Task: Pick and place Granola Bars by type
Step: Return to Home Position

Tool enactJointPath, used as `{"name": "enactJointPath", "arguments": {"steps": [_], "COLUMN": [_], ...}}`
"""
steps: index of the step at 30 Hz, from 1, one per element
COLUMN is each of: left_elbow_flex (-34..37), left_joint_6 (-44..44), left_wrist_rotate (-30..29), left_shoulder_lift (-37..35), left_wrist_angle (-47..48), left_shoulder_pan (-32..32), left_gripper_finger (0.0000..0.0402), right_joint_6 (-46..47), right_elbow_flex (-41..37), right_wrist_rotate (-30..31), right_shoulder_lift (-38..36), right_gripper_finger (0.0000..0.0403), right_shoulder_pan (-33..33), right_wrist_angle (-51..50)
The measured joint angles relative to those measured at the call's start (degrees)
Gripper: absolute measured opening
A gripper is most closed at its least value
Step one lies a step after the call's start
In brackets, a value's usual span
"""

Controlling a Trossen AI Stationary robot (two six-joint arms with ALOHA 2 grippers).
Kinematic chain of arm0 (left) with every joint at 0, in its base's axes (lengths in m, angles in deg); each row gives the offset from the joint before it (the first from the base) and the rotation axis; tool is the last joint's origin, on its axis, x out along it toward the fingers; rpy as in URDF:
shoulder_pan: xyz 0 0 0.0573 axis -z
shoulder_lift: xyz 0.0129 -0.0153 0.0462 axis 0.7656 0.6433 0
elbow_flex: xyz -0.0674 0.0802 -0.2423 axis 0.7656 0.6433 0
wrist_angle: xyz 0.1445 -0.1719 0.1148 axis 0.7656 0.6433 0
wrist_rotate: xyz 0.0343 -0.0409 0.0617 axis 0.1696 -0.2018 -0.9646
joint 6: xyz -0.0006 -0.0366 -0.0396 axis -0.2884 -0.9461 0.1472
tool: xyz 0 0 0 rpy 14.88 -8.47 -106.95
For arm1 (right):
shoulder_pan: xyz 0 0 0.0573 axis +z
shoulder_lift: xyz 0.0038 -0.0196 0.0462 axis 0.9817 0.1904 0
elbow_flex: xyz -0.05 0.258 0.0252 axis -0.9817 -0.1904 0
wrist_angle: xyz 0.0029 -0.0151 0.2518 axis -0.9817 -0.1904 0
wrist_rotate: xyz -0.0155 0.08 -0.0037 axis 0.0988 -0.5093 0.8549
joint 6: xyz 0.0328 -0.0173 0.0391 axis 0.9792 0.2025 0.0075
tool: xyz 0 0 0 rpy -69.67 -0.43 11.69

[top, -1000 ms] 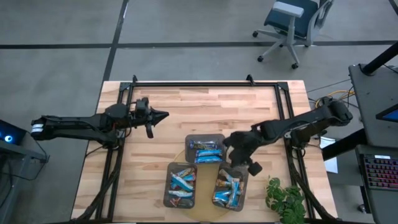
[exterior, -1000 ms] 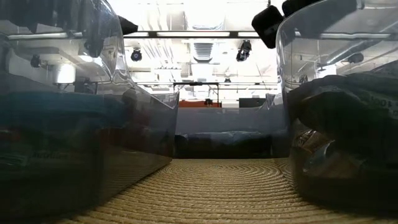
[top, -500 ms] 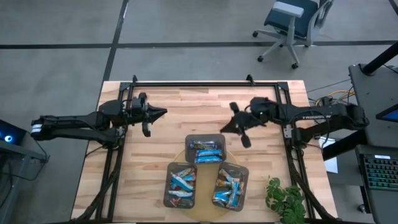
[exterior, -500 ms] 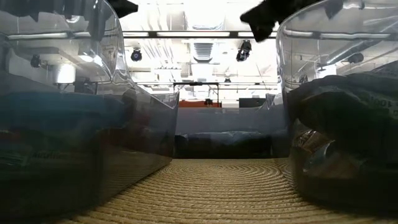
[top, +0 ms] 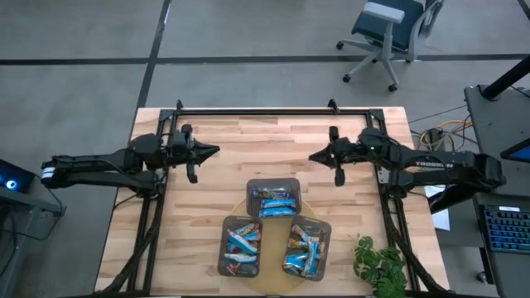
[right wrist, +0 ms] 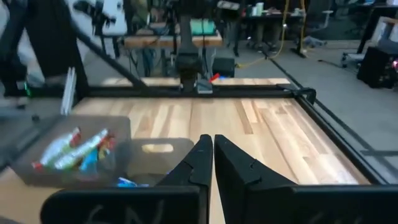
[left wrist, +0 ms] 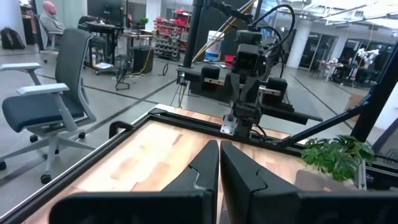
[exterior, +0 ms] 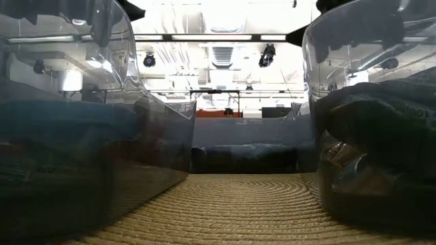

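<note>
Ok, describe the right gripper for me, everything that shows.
The right gripper is dark, matte and plastic-looking, with two long tapered fingers closed together and nothing between them. It sits at the end of the right arm, held above bare wood of the table, and points across toward the left gripper. It is apart from the trays of Granola Bars and touches nothing.

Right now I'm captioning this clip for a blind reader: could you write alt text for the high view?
Three dark trays holding wrapped snack bars sit together on a wooden table. Beyond them, two dark arms reach in from opposite sides, the left end effector and right end effector shut, empty, tips facing each other.
</note>
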Motion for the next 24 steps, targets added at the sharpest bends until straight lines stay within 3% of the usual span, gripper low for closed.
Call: {"name": "enactJointPath", "arguments": {"steps": [4, 13, 21, 24], "left_elbow_flex": [0.0, 0.1, 0.1, 0.1], "left_joint_6": [0.0, 0.0, 0.4, 0.4], "left_wrist_rotate": [-1.0, -3.1, -3.8, -3.8], "left_shoulder_lift": [-0.6, -0.6, -1.0, -1.5], "left_wrist_angle": [0.7, 2.3, 3.2, 3.2], "left_shoulder_pan": [0.0, 0.0, 0.0, 0.0], "left_gripper_finger": [0.0000, 0.0000, 0.0000, 0.0000], "right_joint_6": [7.0, 2.7, 3.0, 3.5], "right_elbow_flex": [-1.6, -5.6, -15.4, -17.4], "right_wrist_rotate": [3.6, 23.0, 25.2, 25.7], "right_shoulder_lift": [-4.6, -7.5, -13.0, -16.5], "right_gripper_finger": [0.0008, 0.0008, 0.0008, 0.0008], "right_shoulder_pan": [1.6, 17.0, 18.7, 18.7], "right_wrist_angle": [0.3, 0.8, 14.2, 14.6]}}
